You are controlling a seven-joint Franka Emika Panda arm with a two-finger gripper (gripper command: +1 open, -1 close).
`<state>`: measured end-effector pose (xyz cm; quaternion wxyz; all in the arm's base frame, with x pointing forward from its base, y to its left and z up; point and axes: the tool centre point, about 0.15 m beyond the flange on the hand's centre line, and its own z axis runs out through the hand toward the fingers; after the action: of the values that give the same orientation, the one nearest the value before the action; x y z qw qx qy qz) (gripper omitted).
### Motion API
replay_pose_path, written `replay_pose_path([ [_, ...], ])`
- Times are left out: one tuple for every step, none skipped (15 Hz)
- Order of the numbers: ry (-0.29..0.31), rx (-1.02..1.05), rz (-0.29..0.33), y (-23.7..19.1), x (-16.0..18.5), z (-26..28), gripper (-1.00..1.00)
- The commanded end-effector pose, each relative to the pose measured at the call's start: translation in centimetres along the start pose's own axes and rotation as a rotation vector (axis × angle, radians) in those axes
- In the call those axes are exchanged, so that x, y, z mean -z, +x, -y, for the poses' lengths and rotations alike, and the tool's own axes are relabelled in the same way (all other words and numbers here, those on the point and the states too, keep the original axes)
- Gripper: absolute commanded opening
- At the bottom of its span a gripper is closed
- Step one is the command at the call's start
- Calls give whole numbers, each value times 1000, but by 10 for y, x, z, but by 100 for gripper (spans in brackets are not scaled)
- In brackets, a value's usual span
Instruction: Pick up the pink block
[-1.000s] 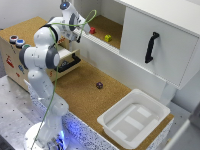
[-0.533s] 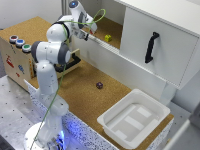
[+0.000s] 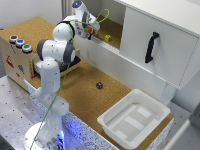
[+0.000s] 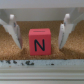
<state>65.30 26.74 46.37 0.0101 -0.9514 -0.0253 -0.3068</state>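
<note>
In the wrist view the pink block [image 4: 40, 40], a small reddish-pink cube with a black letter N on its face, rests on the cork surface. My gripper [image 4: 40, 46] is open around it. One finger [image 4: 15, 31] stands on each side of the block, with a gap between each finger and it. In the exterior view my gripper [image 3: 89, 31] is reaching into the open cabinet shelf, and the pink block [image 3: 90, 36] shows only as a small reddish spot under it.
A yellow-green cube [image 3: 108, 38] lies on the same shelf, toward the exterior view's right of my gripper. A dark maroon cube [image 3: 99, 85] sits on the cork table. A white tray [image 3: 119, 131] stands at the front right. The cabinet door [image 3: 160, 50] has a black handle. A wooden button box [image 3: 15, 55] is at the left.
My arm has moved further into the shelf opening and down toward the shelf floor. The cubes and the tray have not moved.
</note>
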Motion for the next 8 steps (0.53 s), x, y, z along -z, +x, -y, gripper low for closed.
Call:
replay_pose_path([
  [-118, -7, 15, 14, -16, 4, -100],
  [-122, -14, 8, 13, -15, 1, -100],
  [-121, -25, -6, 13, -11, 0, -100],
  [-118, -36, -21, 10, -2, -2, -100],
  [-109, -54, -31, 7, 8, -5, -100],
  [-103, -61, -41, 2, 19, -7, -100],
  [-96, -64, -46, -3, 28, -9, -100],
  [-89, -58, -58, -9, 41, -10, -100],
])
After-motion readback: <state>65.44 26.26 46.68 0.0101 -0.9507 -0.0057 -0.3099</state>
